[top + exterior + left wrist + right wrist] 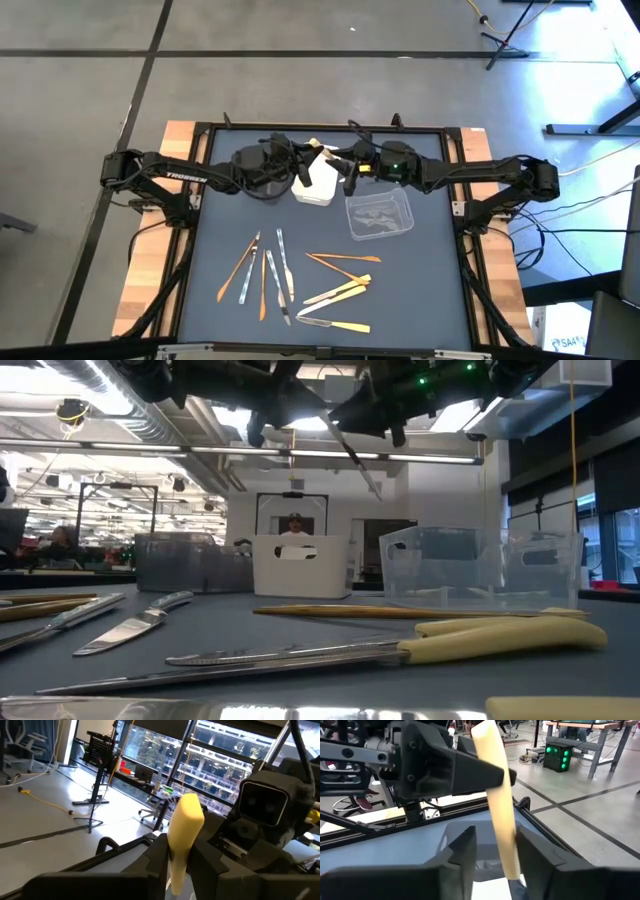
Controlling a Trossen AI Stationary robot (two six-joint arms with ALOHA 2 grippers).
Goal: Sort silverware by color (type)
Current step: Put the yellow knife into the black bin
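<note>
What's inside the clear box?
The clear box holds a few silver-grey utensils. How many there are, and what kind, cannot be told through the shiny walls.

Pale yellow utensil (185, 835) upright, silverware (300, 280) scattered flat

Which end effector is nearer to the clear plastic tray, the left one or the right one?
The right. The right end effector hangs just beyond the clear plastic tray's far-left corner; the left end effector is farther away, over the white bin.
</note>
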